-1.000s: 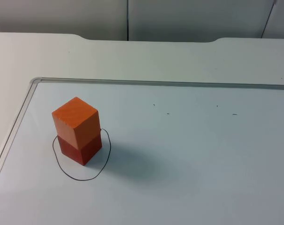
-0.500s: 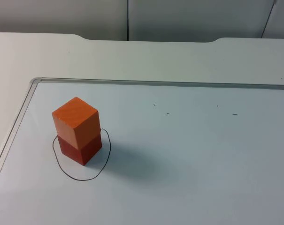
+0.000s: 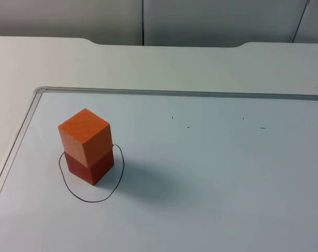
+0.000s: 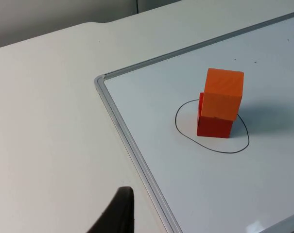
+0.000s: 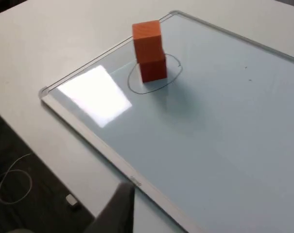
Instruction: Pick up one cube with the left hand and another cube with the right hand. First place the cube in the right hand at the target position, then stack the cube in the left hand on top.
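Observation:
An orange cube (image 3: 84, 135) stands squarely on a darker red cube (image 3: 90, 167), both inside a hand-drawn black circle (image 3: 90, 201) on the whiteboard. The same stack appears in the left wrist view, orange cube (image 4: 223, 94) over red cube (image 4: 214, 127), and in the right wrist view, orange cube (image 5: 147, 41) over red cube (image 5: 152, 69). My left gripper (image 4: 120, 213) hangs back over the bare table, off the board's corner and well away from the stack. My right gripper (image 5: 120, 208) is drawn back near the board's long edge, far from the stack. Nothing touches the cubes.
A whiteboard (image 3: 216, 173) with a grey metal frame (image 3: 174, 93) lies flat on the white table (image 3: 148, 63). A few small pen marks dot the board. Past the table's edge is dark floor with a white cable (image 5: 13, 187).

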### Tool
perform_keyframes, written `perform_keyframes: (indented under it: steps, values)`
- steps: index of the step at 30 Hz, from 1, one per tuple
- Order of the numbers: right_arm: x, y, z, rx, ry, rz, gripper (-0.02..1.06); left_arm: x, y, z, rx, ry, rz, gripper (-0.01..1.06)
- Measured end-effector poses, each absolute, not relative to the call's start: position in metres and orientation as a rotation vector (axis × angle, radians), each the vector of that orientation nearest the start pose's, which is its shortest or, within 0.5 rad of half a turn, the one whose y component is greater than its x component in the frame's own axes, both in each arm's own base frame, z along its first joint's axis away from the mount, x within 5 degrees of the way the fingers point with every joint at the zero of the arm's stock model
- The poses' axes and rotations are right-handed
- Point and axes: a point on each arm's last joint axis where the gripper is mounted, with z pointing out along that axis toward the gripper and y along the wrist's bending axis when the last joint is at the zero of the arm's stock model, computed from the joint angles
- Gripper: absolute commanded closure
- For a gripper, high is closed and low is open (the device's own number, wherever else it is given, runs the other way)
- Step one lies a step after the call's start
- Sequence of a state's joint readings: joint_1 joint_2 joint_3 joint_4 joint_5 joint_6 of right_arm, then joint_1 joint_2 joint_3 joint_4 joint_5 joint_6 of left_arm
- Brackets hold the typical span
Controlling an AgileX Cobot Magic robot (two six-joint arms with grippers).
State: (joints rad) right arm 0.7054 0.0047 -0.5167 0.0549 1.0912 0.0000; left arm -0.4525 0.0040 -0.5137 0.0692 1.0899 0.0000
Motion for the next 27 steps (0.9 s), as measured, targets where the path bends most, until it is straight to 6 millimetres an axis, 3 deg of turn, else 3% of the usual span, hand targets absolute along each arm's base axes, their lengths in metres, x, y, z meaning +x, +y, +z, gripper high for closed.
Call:
perform_keyframes:
  steps: [13,19,27]
  values:
    - [-0.0081,0.0031,0.2795,-0.176,2.058,0.169,0.00,-0.0040,0.0082,0.2789,0.459,2.016,-0.196,0.00]
    - [-0.0076,0.0041,0.2795,-0.049,2.062,0.093,0.00,-0.0040,0.0082,0.2789,0.459,2.016,-0.196,0.00]
    - [-0.0076,0.0042,0.2795,-0.032,2.062,0.083,0.00,-0.0043,0.0080,0.2789,0.422,2.023,-0.174,0.00]
